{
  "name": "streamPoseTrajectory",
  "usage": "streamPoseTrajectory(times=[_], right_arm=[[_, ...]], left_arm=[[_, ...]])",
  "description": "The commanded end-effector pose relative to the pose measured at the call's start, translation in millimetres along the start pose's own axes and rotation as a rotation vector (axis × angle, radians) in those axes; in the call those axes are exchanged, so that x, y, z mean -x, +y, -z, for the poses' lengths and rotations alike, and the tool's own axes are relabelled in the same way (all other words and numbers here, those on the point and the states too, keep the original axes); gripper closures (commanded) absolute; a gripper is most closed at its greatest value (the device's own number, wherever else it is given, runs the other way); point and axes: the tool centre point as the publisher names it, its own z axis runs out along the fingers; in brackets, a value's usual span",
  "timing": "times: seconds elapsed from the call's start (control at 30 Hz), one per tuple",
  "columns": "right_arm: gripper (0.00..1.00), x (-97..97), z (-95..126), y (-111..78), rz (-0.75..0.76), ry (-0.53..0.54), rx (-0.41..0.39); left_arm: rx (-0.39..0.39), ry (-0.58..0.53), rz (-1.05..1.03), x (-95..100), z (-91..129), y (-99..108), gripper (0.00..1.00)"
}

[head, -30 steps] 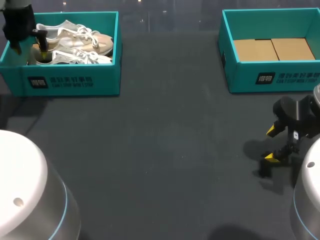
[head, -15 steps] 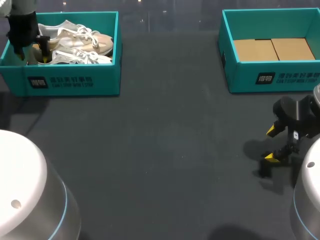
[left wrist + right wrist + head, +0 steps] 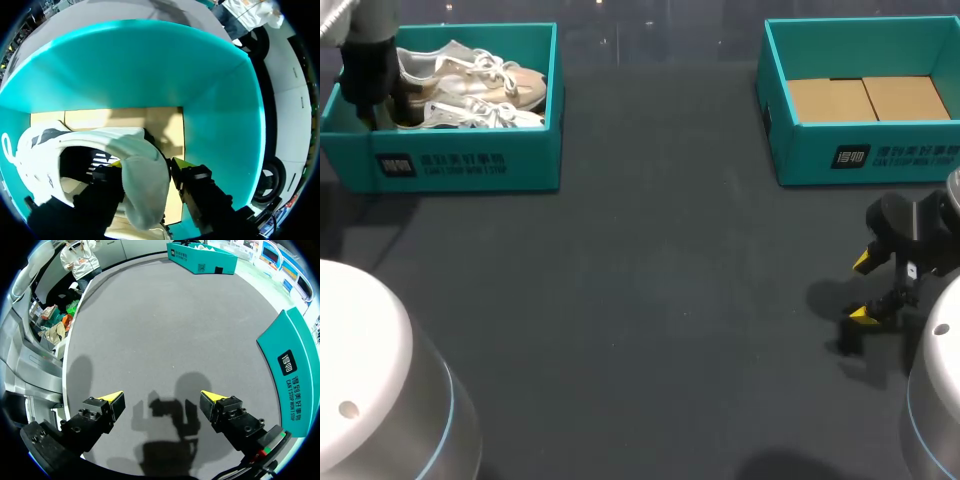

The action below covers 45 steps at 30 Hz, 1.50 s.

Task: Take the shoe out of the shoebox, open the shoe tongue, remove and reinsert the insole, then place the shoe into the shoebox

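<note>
Because the first step is to lift a shoe out, the left pincer [image 3: 145, 167] is sunk into the left shoebox [image 3: 460, 160] at the heel end of the pair. It straddles the back of the white sneaker [image 3: 100, 139], one finger down inside the shoe's mouth and the other outside against the heel. The fingers appear drawn together on that padded heel wall, though the inner pad is largely hidden by the collar, so the contact on that side is a judgement. Gripping at the heel makes sense: it is the stiffest edge the box leaves within reach, and it keeps the laces and tongue clear for later handling. The sneaker lies on the box's cardboard floor [image 3: 165, 127], close to the corner where two teal walls meet, beside the second sneaker [image 3: 470, 65]. Meanwhile the right pincer [image 3: 160, 402] hangs just above the bare dark surface [image 3: 650, 300], fingers wide apart and holding nothing. It sits in front of the right shoebox [image 3: 860, 155], probably waiting to help once the shoe is out.
</note>
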Motion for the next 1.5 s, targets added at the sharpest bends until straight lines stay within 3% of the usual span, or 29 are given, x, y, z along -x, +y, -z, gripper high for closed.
streamPoseTrajectory(times=[0.03,0.07,0.1,0.4,0.67,1.13,1.33,1.5], right_arm=[[0.0,-1.0,-1,0.0,-0.001,-0.003,-0.002],[0.0,-1.0,-1,0.0,-0.001,-0.003,-0.002],[0.0,-1.0,-1,0.0,-0.001,-0.003,-0.002],[0.0,-1.0,-1,0.0,-0.001,-0.003,-0.002],[0.0,-1.0,-1,0.0,-0.001,-0.003,-0.002],[0.0,-1.0,-1,0.0,-0.001,-0.003,-0.002],[0.0,-1.0,-1,0.0,-0.001,-0.003,-0.002],[0.0,-1.0,-1,0.0,-0.001,-0.003,-0.002]], left_arm=[[-0.007,0.003,0.0,0.7,-2,2,0.78],[-0.008,0.002,-0.002,-0.9,-1,2,0.98],[-0.01,-0.003,-0.008,-2.8,1,1,1.0],[0.017,0.0,-0.035,-15.0,16,-5,1.0],[0.064,0.008,-0.04,-24.4,44,-6,1.0],[0.098,0.035,-0.04,-42.9,139,-2,1.0],[0.09,0.035,-0.021,-32.9,176,-5,1.0],[0.098,0.034,-0.051,-16.8,199,-20,1.0]])
